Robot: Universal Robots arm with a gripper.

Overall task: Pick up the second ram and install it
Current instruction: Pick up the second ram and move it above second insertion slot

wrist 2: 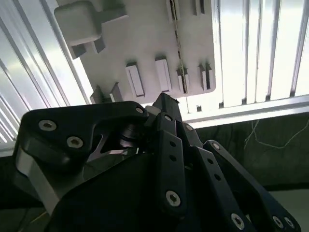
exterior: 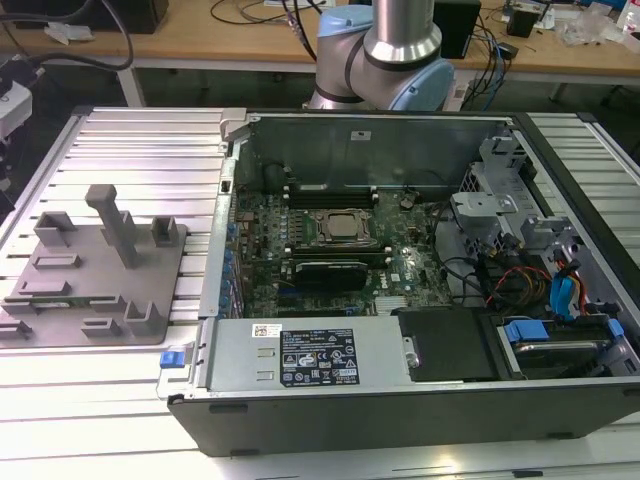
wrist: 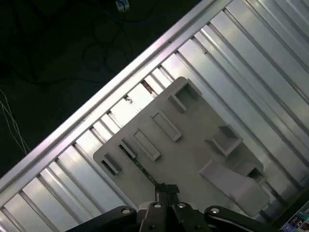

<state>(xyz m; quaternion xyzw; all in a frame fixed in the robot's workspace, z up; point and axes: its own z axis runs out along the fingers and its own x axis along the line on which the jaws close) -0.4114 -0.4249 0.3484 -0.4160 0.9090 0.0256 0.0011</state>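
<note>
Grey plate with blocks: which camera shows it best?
The first wrist view: the grey plate faces the camera, laid out plainly. The exterior view shows it slanted; in the second wrist view the claw covers part.

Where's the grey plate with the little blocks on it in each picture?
Exterior view: the grey plate lies on the ribbed metal table, to the exterior view's left of the open computer case.
Second wrist view: the plate lies just beyond the gripper.
First wrist view: the plate again lies just beyond the gripper.
Shared landmark: the ribbed table under the plate.
</note>
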